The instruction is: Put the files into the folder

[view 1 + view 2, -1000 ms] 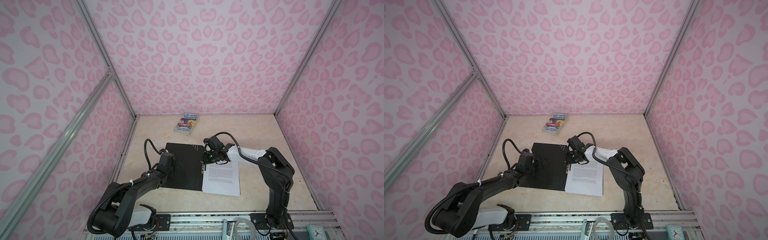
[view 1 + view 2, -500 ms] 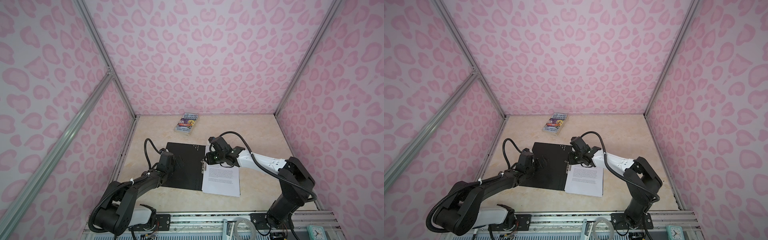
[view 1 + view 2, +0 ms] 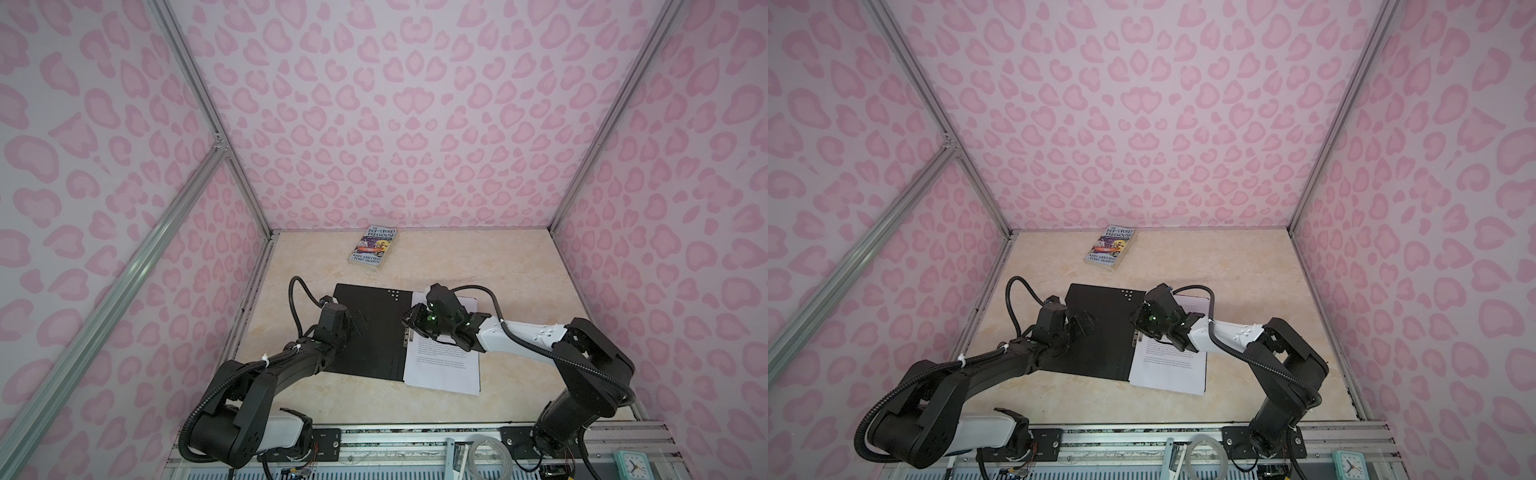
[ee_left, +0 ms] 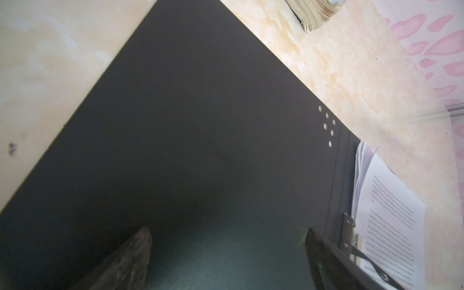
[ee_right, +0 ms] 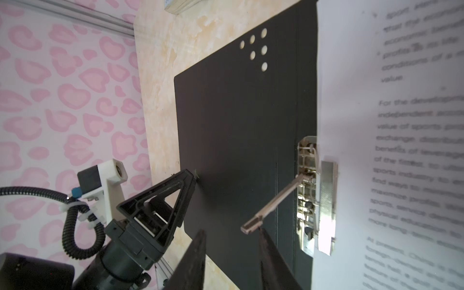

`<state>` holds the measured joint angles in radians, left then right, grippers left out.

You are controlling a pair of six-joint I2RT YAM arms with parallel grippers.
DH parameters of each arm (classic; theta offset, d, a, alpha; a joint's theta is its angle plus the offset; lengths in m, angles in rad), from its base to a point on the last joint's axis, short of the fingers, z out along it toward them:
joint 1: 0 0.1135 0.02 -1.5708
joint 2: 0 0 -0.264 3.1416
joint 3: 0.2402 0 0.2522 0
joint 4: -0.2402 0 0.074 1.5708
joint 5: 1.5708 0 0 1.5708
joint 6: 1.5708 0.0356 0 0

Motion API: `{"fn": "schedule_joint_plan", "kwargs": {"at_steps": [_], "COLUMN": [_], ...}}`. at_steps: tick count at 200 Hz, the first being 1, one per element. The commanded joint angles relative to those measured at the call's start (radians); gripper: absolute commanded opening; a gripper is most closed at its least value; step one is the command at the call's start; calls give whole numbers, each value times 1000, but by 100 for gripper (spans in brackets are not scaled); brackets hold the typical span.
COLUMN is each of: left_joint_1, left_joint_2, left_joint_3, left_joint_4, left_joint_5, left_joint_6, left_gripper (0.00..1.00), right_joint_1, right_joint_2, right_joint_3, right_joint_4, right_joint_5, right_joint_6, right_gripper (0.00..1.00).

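The folder (image 3: 365,332) (image 3: 1100,332) lies open on the table, black inside up. The files (image 3: 442,365) (image 3: 1169,365), a stack of printed white sheets, lie on its right half. The metal spine clip (image 5: 308,190) has its flat plate over the sheets' edge, and its lever (image 5: 273,203) sticks up at a slant. My right gripper (image 5: 231,231) (image 3: 409,322) is open just by the lever's tip, holding nothing. My left gripper (image 4: 228,231) (image 3: 357,326) stands wide open low over the folder's left flap (image 4: 200,125).
A colourful paperback book (image 3: 374,249) (image 3: 1111,251) lies at the back of the table near the wall. Pink patterned walls close in three sides. On the front rail are a small clock (image 3: 631,461) and a tape roll (image 3: 484,453).
My right gripper has opened from shut and drawn slightly toward the front beside the clip, while the right arm's elbow swung out to the right and lower. The left arm has stayed put.
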<state>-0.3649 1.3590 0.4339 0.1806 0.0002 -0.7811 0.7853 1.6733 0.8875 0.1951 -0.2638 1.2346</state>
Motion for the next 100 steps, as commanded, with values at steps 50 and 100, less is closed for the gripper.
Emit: {"fn": "schedule_joint_plan", "kwargs": {"at_steps": [50, 100], "left_joint_1": [0, 1], "left_joint_2": [5, 2], "left_joint_3": [-17, -17], "left_joint_4": [-220, -222], "left_joint_5": [52, 53], "left_joint_6": [-30, -30], "left_gripper": [98, 98], "right_joint_1": [6, 6], "right_joint_2": [26, 35], "right_joint_3": [-52, -69], "right_joint_4": [146, 168], "right_joint_5": [-4, -8], "right_joint_6": [227, 254], "right_gripper": [29, 26]}}
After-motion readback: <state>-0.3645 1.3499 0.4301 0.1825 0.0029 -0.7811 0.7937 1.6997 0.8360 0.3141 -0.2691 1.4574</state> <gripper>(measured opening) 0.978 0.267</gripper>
